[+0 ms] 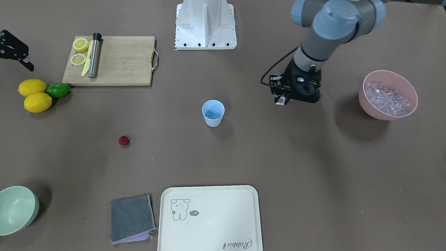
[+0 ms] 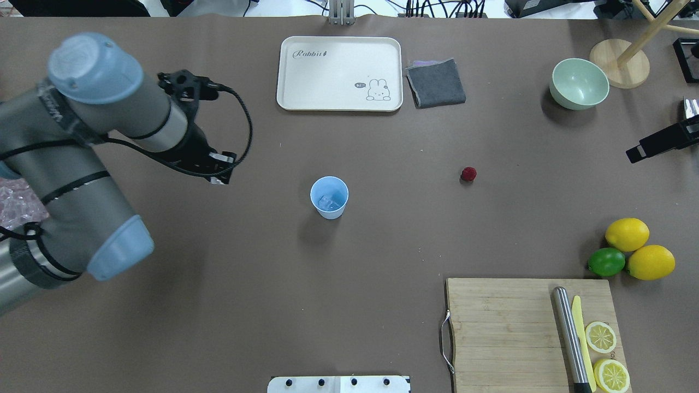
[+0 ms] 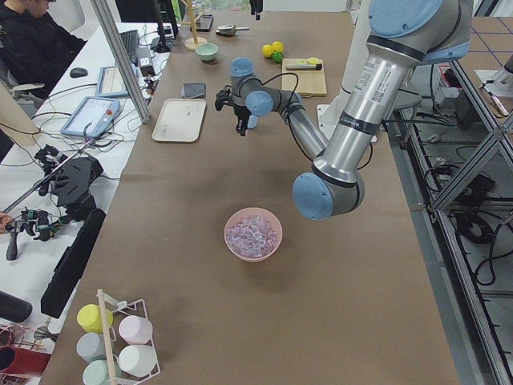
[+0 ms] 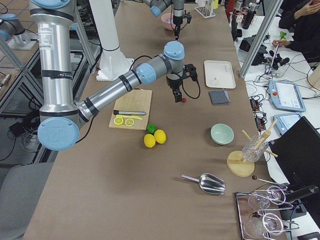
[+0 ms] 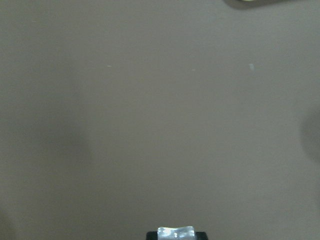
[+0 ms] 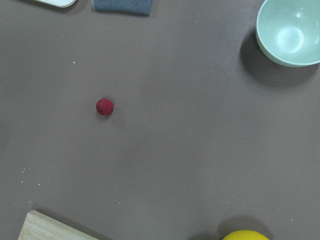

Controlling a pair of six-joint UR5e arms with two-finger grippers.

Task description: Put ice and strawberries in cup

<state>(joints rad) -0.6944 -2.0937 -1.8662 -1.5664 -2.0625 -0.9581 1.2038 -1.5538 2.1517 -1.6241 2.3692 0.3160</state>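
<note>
The light blue cup (image 1: 213,113) stands upright mid-table, also in the overhead view (image 2: 329,197), with a little ice in its bottom. The pink bowl (image 1: 373,112) holds many clear ice cubes (image 1: 386,99). My left gripper (image 1: 281,101) hangs between bowl and cup, a short way from the cup, shut on one ice cube (image 5: 175,233). The dark red strawberry (image 1: 123,140) lies alone on the table, also in the right wrist view (image 6: 104,106). My right gripper (image 2: 655,143) is high at the table's edge; it is open.
A wooden cutting board (image 1: 118,61) carries two lemon halves (image 1: 79,44), a yellow knife and a steel muddler (image 1: 94,55). Two lemons (image 1: 33,87) and a lime (image 1: 58,90) lie beside it. A cream tray (image 1: 209,218), grey cloth (image 1: 131,218) and pale green bowl (image 1: 15,209) sit along the far edge.
</note>
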